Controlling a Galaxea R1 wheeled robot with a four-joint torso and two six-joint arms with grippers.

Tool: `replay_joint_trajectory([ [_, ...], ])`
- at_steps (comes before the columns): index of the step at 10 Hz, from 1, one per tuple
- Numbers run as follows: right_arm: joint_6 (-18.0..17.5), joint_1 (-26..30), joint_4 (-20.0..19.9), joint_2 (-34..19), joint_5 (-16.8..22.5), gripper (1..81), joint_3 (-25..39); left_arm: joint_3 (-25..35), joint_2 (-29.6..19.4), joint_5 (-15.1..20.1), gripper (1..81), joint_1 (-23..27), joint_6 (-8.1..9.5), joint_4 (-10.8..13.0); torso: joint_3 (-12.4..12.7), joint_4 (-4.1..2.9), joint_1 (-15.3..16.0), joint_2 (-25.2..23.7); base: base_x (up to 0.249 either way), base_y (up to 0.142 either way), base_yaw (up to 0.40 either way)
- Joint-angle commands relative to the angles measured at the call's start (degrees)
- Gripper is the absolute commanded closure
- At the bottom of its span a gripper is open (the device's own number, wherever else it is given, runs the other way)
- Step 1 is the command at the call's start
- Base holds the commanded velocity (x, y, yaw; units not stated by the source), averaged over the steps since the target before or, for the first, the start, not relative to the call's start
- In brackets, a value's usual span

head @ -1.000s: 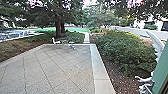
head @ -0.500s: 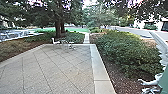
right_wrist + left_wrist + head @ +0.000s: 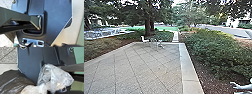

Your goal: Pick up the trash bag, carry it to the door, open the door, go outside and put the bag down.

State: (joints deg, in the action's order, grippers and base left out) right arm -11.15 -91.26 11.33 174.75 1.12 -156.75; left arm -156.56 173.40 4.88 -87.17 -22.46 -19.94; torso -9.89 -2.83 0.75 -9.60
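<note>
One trash bag [image 3: 13,80] lies against the left pincer [image 3: 48,90], which clamps its bunched plastic.

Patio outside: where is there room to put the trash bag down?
The paving is bare across its near and middle part, left of the pale edging strip and before the white chair. It's crowded at the far edge, around that chair, and beyond the strip, where bushes grow.

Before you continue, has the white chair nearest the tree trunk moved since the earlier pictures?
No. The white chair still stands by the paving's far edge, before the trunk; the whole view shifted.
</note>
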Motion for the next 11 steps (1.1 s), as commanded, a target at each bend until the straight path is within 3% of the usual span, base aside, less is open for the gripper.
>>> replay_joint_trajectory([
  [1, 0.1, 2.4, 0.4, 0.3, 3.0, 1.0, 0.1, 0.4, -0.8, 3.0, 81.1, 2.8, 0.22, -0.7, -2.1, -5.13, 0.0, 0.0, 0.0, 0.0, 0.0],
  [2, 0.1, 2.3, 0.4, 0.3, 2.9, 1.0, 0.1, 0.5, -0.8, 3.0, 81.1, 2.9, 0.22, -0.7, -2.7, -6.97, 0.0, 0.0, 0.0, 0.0, 0.0],
  [3, 0.1, 2.3, 0.4, 0.3, 2.7, 1.0, 0.1, 0.5, -0.9, 3.0, 81.1, 3.3, 0.3, -0.7, -1.2, -5.59, 0.0, 0.0, 0.0, 0.0, 0.0],
  [4, 0.3, 2.3, 0.5, 0.1, 2.5, 1.0, 0.2, 1.1, -1.1, 3.0, 81.1, 4.0, 0.39, -1.0, -1.6, -5.48, 0.0, 0.0, 0.0, 0.0, 0.0],
  [5, 0.3, 2.3, 0.5, 0.1, 2.9, 1.0, 0.4, 3.9, -2.6, 3.1, 81.1, 4.9, 0.48, -1.5, -1.8, -7.08, 0.0, 0.0, 0.0, 0.0, 0.0],
  [6, 0.3, 2.3, 0.5, 0.0, 3.2, 1.0, 0.9, 7.8, -5.1, 3.6, 81.1, 6.2, 0.48, -1.9, -2.0, -8.0, 0.0, 0.0, 0.0, 0.0, 0.0],
  [9, 0.3, 2.0, 0.5, 0.0, 3.2, 1.0, 1.9, 20.6, -14.3, 4.0, 81.1, 11.2, 0.57, -5.2, -2.1, -8.08, 0.0, 0.0, 0.0, 0.0, 0.0],
  [11, 0.3, 1.9, 0.5, -0.1, 3.2, 1.0, 1.8, 24.3, -18.3, 7.7, 81.1, 15.8, 0.57, -7.9, -2.1, -8.08, 0.0, 0.0, 0.0, 0.0, 0.0],
])
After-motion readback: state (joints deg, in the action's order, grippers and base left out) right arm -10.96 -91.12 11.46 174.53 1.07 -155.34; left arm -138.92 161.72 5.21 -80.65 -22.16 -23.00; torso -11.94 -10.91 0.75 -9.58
